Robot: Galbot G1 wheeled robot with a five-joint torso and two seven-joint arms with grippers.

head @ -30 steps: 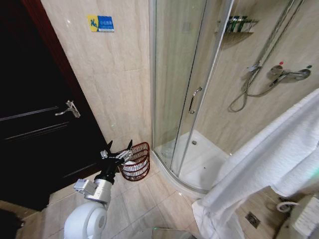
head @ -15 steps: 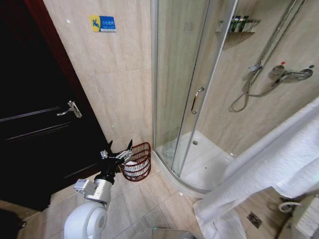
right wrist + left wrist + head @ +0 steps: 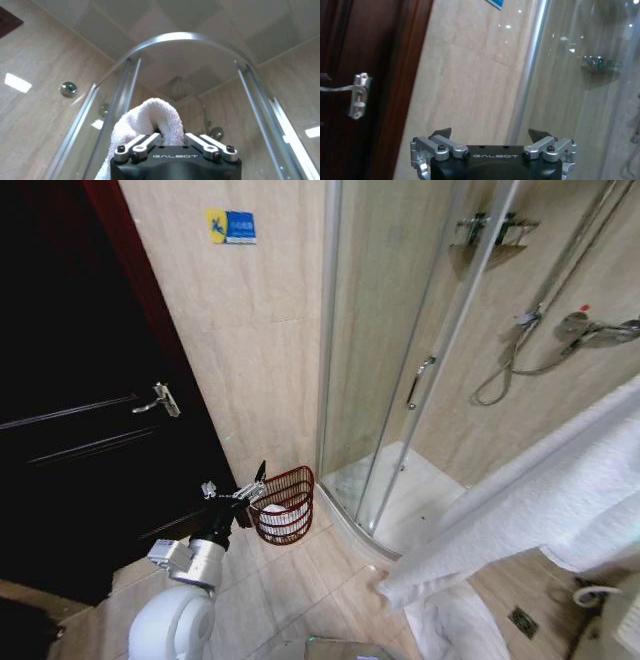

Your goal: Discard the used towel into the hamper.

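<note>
The left pincer [image 3: 238,485] is held level, high above the tiled floor [image 3: 300,580], with its fingers spread apart and nothing between them, well above the hamper [image 3: 285,505]. In the left wrist view, the same pincer [image 3: 491,135] is pointing at the beige wall between the dark door [image 3: 350,75] and the glass shower enclosure [image 3: 580,93].

The hamper is standing on the floor in the corner where the tiled wall meets the shower enclosure [image 3: 400,380], close to the door [image 3: 80,430]. Something white is lying inside it, too small to make out further.

The right pincer [image 3: 171,139] is pinching a white towel [image 3: 145,127], with a fold of cloth bulging up between its closed fingers and the rest trailing down one side. It is aiming upward toward the ceiling and the curved top rail of the shower. In the head view, the towel [image 3: 540,510] is stretching as a broad white drape across the right side, well apart from the hamper, its lower end pooling on the floor beside the shower tray [image 3: 400,500].
</note>
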